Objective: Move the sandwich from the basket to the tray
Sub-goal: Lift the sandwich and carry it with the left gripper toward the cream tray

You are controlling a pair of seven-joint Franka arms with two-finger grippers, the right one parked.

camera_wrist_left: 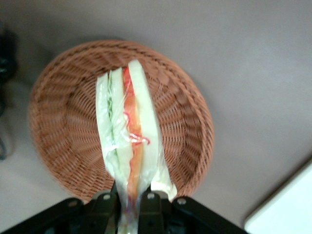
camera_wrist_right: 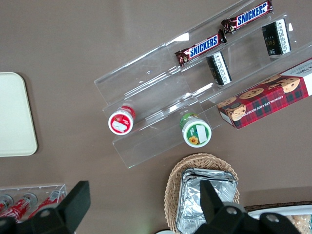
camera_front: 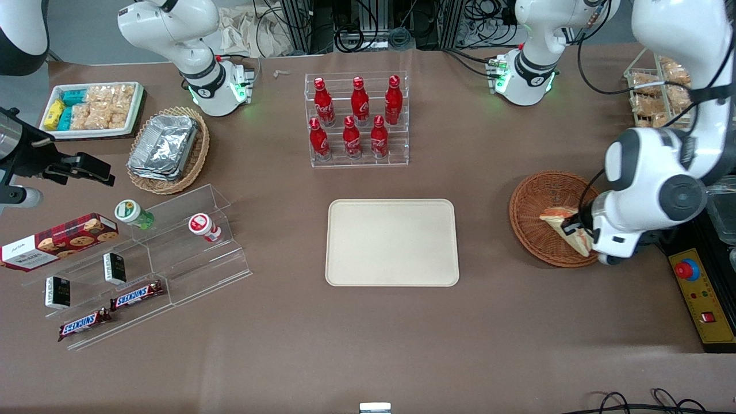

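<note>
The sandwich (camera_wrist_left: 127,126) is a plastic-wrapped wedge of white bread with orange-red and green layers. My gripper (camera_wrist_left: 128,202) is shut on one end of it, and it hangs a little above the round reddish-brown wicker basket (camera_wrist_left: 53,126). In the front view the gripper (camera_front: 577,228) holds the sandwich (camera_front: 560,218) over the basket (camera_front: 532,213), at the working arm's end of the table. The cream-beige tray (camera_front: 393,242) lies flat at the table's middle with nothing on it; its corner (camera_wrist_left: 287,209) shows in the wrist view.
A clear rack of red bottles (camera_front: 356,118) stands farther from the front camera than the tray. Toward the parked arm's end are a tan basket with foil containers (camera_front: 167,149), a white snack tray (camera_front: 92,109) and an acrylic step shelf with snacks (camera_front: 144,259). A control box (camera_front: 704,299) sits beside the basket.
</note>
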